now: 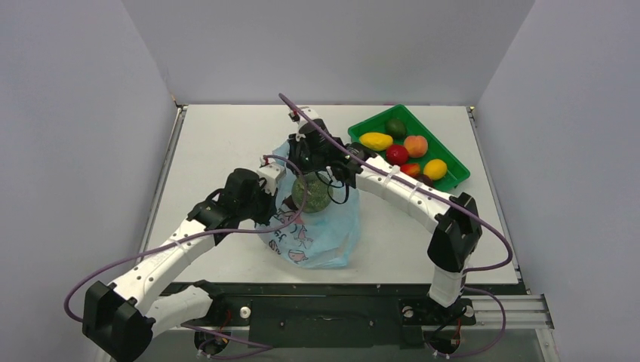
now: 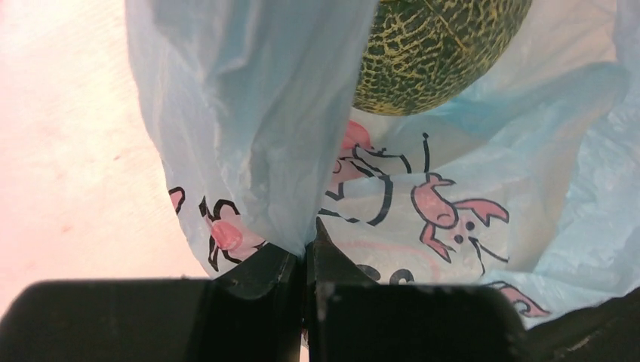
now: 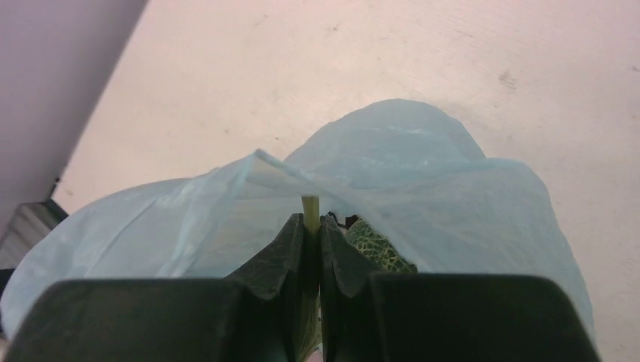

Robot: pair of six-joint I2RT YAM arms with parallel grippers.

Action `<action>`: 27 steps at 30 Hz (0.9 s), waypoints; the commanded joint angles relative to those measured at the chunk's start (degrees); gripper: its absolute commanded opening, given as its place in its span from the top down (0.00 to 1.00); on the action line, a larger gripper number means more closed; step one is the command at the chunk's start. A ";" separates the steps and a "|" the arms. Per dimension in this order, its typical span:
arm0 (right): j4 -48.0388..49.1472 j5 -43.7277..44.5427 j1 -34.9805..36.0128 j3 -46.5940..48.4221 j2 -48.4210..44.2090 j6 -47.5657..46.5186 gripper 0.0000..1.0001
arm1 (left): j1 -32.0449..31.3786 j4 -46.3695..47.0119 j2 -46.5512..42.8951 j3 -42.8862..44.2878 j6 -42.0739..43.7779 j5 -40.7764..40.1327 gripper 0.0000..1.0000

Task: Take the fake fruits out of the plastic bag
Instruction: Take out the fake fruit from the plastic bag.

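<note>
Left gripper [image 2: 308, 249]: jaws shut on bag [image 2: 226, 113] rim; pin it low. Right gripper [image 3: 311, 226]: jaws pinching stem [image 3: 309, 205] of melon [image 2: 430, 53]; best lifted straight up, slowly, clear of the film.

Overhead view: bright, even, diffuse light from above. The plastic bag [image 1: 321, 234] casts only a faint, soft shadow on the table [image 1: 226, 151] just beside it, and everything is sharp.

Left wrist view: the table left of the bag is washed to a pinkish glare. The melon [image 2: 430, 53] above the bag's fold is crisp. The left gripper [image 2: 306, 253] below the bag is near-black, with its closest parts blurred.

Right wrist view: light glows through the bag. The right gripper [image 3: 311, 222] beneath it is dark and soft-focused.
</note>
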 commanded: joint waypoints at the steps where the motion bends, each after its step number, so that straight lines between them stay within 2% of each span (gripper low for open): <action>1: 1.14 -6.63 0.32 0.82 -1.56 5.72 1.00 | -0.03 -0.26 -5.31 0.12 -1.45 -6.60 1.00; 4: 5.37 -5.46 0.26 -5.29 -4.51 4.13 1.00 | 0.53 0.16 -6.29 0.13 -2.31 -5.37 1.00; 5: 9.40 -5.15 0.36 -7.32 -6.80 3.70 1.00 | 1.07 0.16 -6.46 0.21 -2.48 -4.36 1.00; 6: 12.30 -4.77 0.31 -12.51 -7.94 2.87 1.00 | 1.46 0.48 -6.59 0.30 -2.89 -3.41 1.00; 8: 20.50 -4.81 -0.26 -18.96 -10.94 2.16 1.00 | 3.94 1.44 -7.23 0.00 -3.50 -0.19 1.00; 11: 24.70 -5.68 -1.41 -24.38 -14.00 1.12 1.00 | 7.50 2.70 -8.56 -0.40 -4.39 5.90 1.00; 14: 24.81 -9.02 -1.74 -24.18 -14.92 -0.20 1.00 | 11.80 3.82 -9.02 -0.48 -4.70 9.67 1.00; 18: 24.11 -14.12 -1.84 -21.59 -15.31 0.50 1.00 | 13.48 4.15 -7.62 0.81 -4.54 12.69 1.00; 27: 29.92 -23.07 -1.52 -20.21 -18.34 4.69 1.00 | 13.62 5.39 -11.85 -2.14 -4.09 6.00 1.00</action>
